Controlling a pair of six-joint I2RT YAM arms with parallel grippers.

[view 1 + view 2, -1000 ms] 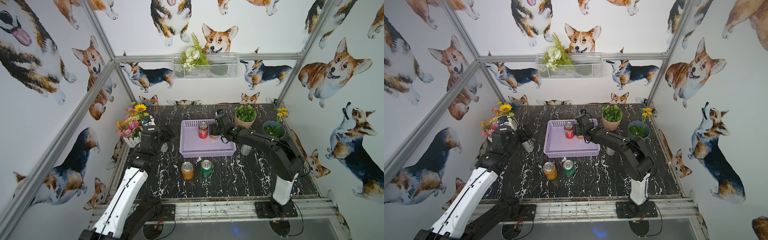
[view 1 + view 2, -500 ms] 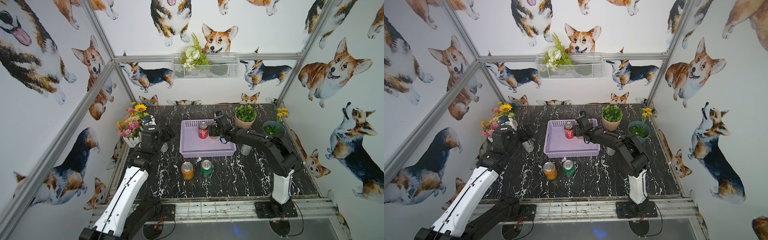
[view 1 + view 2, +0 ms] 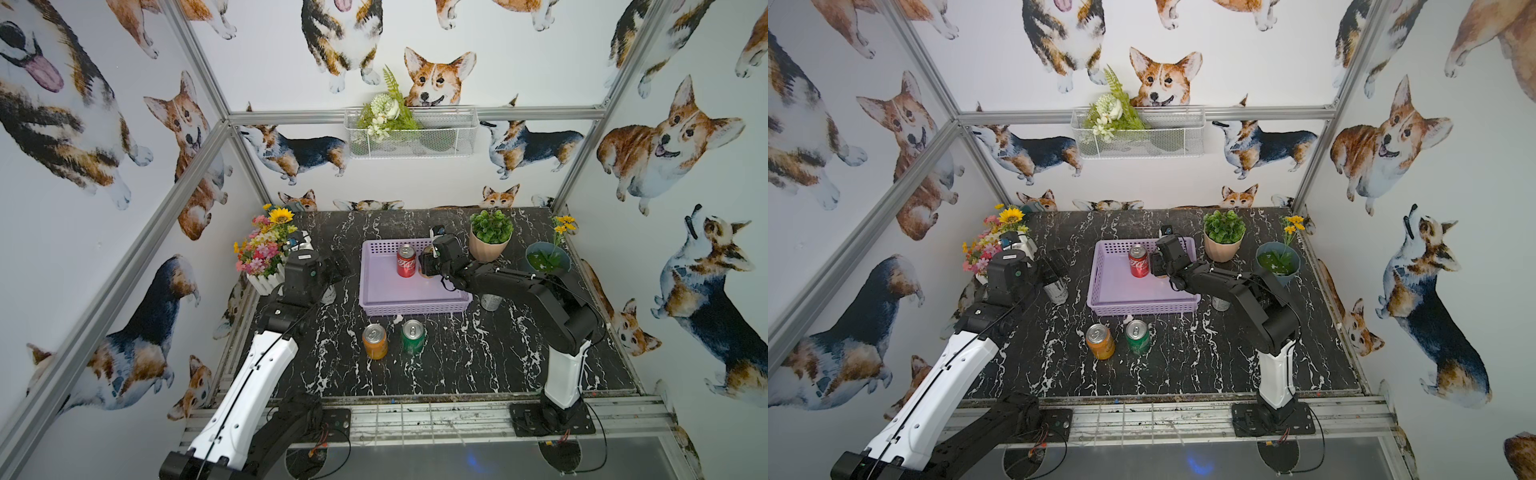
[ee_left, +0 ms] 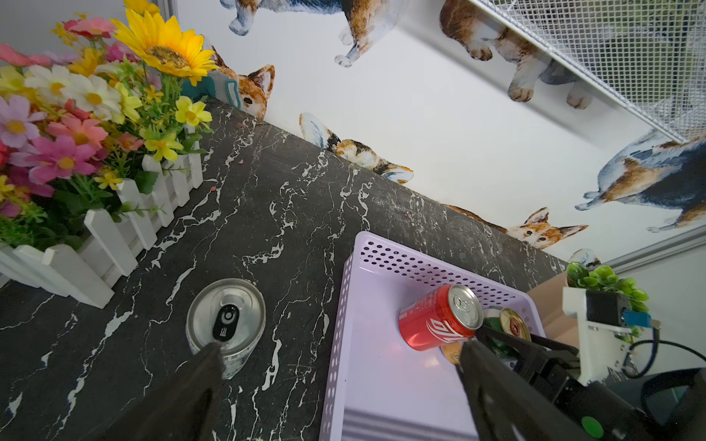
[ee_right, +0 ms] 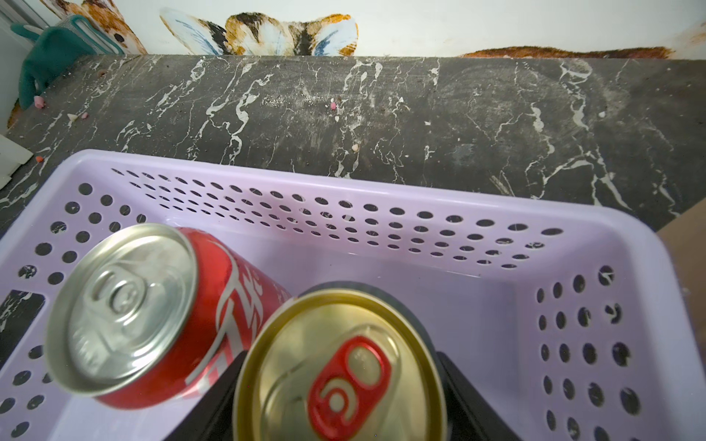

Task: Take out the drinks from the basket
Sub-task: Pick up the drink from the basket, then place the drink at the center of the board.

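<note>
Right gripper [image 3: 428, 266] sits low in the far right part of the basket [image 3: 415, 308]. Its jaws are either side of the gold-top can [image 5: 340, 366] and close in; can't tell if they're pressing yet. Left gripper [image 3: 338, 266] hangs wide open & empty over a silver can [image 4: 225, 324] on the table [image 3: 457, 361], left of the basket. Orange can [image 3: 374, 341] & green can [image 3: 413, 336] stand on the table, near side. Second silver can [image 3: 491, 301] is just right of the basket.

Risks, imo: red can [image 3: 406, 261] stands upright just beside the gold-top can w/ one finger squeezed btwn them, so a lift could tip or drag it. Cans are smooth, thin aluminium cylinders: may slip if the grip's loose, dent if too hard. Basket is light perforated plastic & may shift if snagged.
</note>
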